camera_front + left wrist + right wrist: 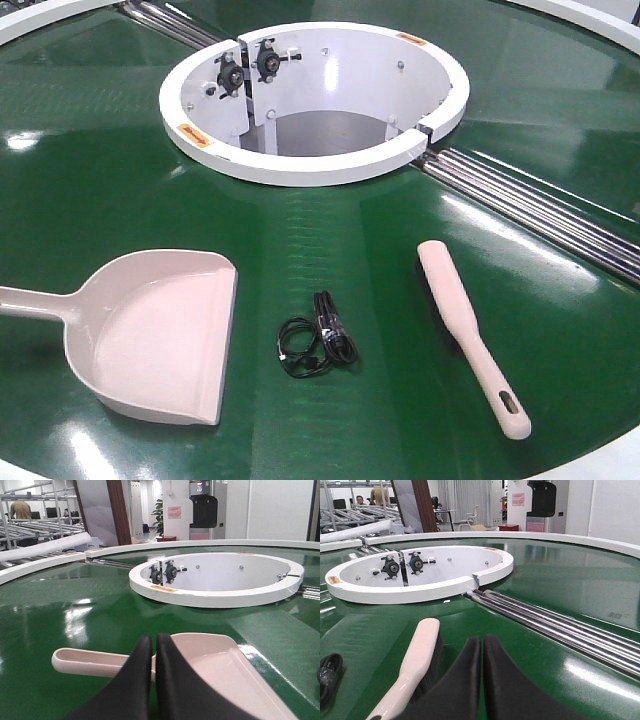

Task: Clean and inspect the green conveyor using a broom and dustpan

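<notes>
Front view: shows the dustpan (150,335) flat on the conveyor (100,150) at lower left, lip facing right, handle running off the left edge. Shows the broom (470,335) at right, bristles down, slotted end nearest the camera, near the rails (540,205) but apart from them. Places a coiled black cable (320,348) between the two, touching neither, below the white ring (320,165).

Left wrist view: finds the left gripper (154,642) with jaws pressed together on nothing, in line with the spot where the dustpan's handle meets its scoop; not touching it.

Right wrist view: finds the right gripper (482,642) likewise clenched on nothing, just right of the broom, with the rails passing on its right and the cable at the left edge.
</notes>
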